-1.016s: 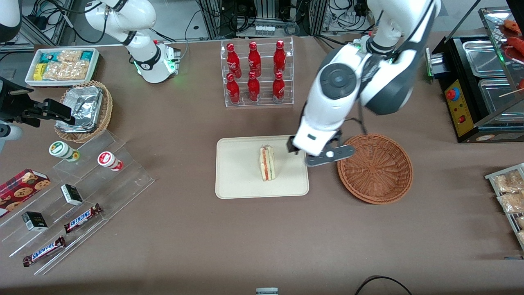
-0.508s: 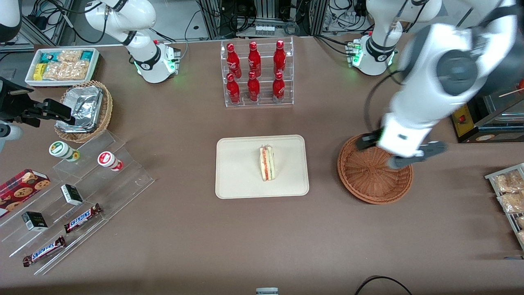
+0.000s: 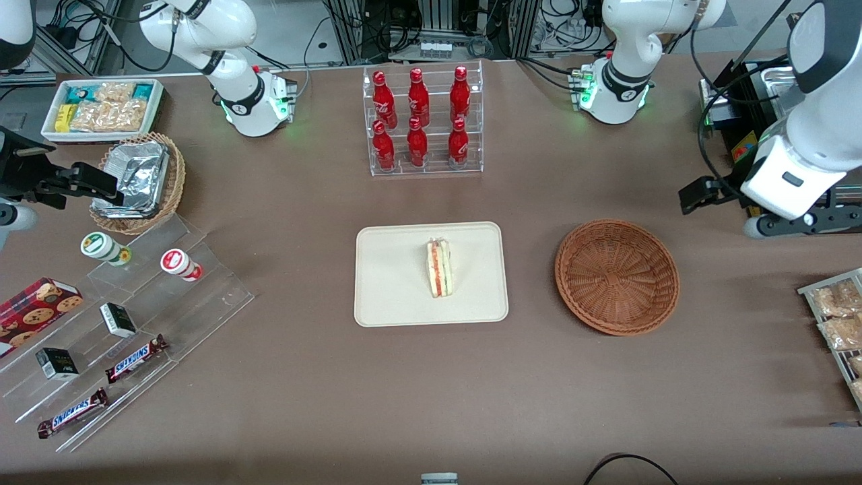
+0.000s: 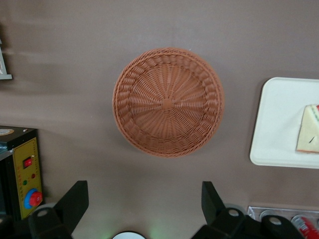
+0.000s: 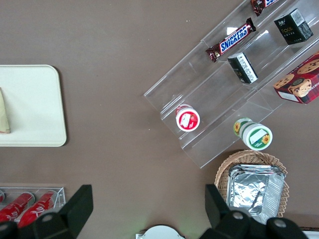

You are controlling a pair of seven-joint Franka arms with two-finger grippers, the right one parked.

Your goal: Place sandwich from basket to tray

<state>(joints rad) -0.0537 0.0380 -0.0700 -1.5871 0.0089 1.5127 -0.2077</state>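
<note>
The sandwich point(image 3: 440, 269), a white wedge with red and green filling along its edge, lies on the cream tray point(image 3: 390, 269) in the middle of the table. The round reddish-brown basket point(image 3: 616, 276) stands beside the tray toward the working arm's end, with nothing in it. My gripper point(image 3: 794, 222) hangs high above the table, farther toward that end than the basket and apart from it. In the left wrist view the gripper point(image 4: 143, 196) is open and holds nothing, and the basket point(image 4: 168, 102), tray point(image 4: 279, 124) and sandwich point(image 4: 308, 129) lie well below it.
A clear rack of red bottles point(image 3: 421, 121) stands farther from the front camera than the tray. A black heating machine point(image 3: 747, 145) sits close to my gripper, with snack packets point(image 3: 838, 316) nearby. Acrylic steps with snacks point(image 3: 135, 316) and a foil-lined basket point(image 3: 138, 182) lie toward the parked arm's end.
My gripper has swept from the tray's edge across the basket toward the working arm's end of the table and risen. The sandwich has stayed on the tray.
</note>
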